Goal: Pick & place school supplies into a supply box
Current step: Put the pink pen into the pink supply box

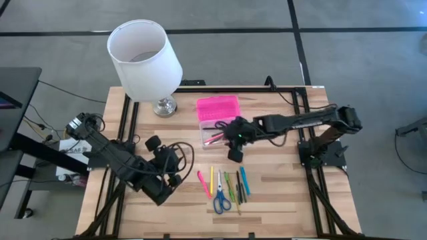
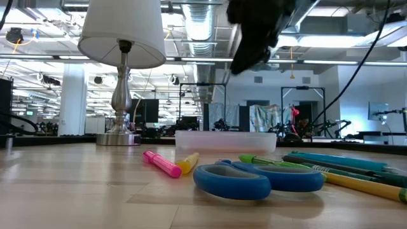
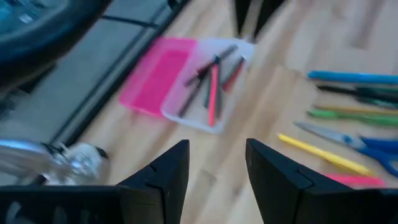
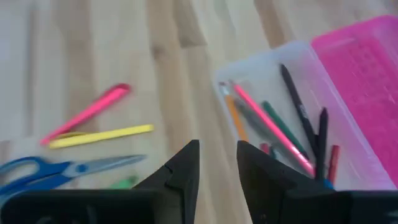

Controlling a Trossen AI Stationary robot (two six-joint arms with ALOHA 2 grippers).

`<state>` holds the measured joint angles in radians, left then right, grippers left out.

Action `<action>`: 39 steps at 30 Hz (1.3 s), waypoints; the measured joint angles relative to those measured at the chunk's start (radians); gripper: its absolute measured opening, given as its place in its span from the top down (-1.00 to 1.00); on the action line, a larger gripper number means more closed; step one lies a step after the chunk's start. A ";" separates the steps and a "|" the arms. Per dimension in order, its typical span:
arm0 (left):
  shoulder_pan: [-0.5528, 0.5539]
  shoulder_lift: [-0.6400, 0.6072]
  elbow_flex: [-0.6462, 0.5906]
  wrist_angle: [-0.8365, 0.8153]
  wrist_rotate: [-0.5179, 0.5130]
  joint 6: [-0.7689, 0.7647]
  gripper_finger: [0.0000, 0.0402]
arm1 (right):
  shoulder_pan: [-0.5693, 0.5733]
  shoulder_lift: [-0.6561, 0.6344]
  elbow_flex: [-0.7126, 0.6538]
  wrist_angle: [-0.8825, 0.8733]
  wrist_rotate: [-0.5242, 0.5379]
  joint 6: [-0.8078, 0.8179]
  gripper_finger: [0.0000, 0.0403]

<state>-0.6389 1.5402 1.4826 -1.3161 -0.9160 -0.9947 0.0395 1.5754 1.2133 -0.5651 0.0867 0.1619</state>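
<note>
surface: your pale wooden table (image 1: 280, 193)
right gripper (image 1: 235, 155): fingers parted, empty, beside clear pink-lidded supply box (image 1: 217, 120)
left gripper (image 1: 172, 160): parted, empty

Clear plastic supply box (image 1: 212, 135), wood-grain table (image 1: 280, 193)

scissors (image 2: 254, 178): blades hidden behind handles in the low view
lamp (image 2: 121, 38): shade top cut off at 12 o'clock
box (image 2: 226, 140): contents hidden from table height
pens (image 1: 230, 183): small but countable from above
</note>
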 joint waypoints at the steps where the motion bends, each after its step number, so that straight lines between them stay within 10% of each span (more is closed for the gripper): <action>1: 0.012 0.000 0.000 0.006 -0.018 0.017 0.24 | 0.021 -0.015 0.000 -0.007 0.012 0.008 0.50; 11: 0.081 0.000 0.000 0.144 -0.099 0.225 0.24 | 0.263 -0.158 0.000 -0.054 0.179 0.123 0.50; 17: 0.143 0.000 0.000 0.211 0.088 0.368 0.24 | 0.385 -0.235 0.000 -0.194 0.229 0.274 0.50; 30: 0.254 0.041 0.000 0.344 0.507 0.834 0.24 | 0.701 -0.302 0.000 -0.211 0.690 0.372 0.50; 39: 0.304 0.245 0.001 0.458 0.788 1.085 0.24 | 0.785 -0.296 -0.001 -0.193 0.723 0.535 0.50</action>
<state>-0.3352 1.7855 1.4833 -0.8583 -0.1284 0.0900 0.8249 1.2793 1.2125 -0.7586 0.8097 0.6970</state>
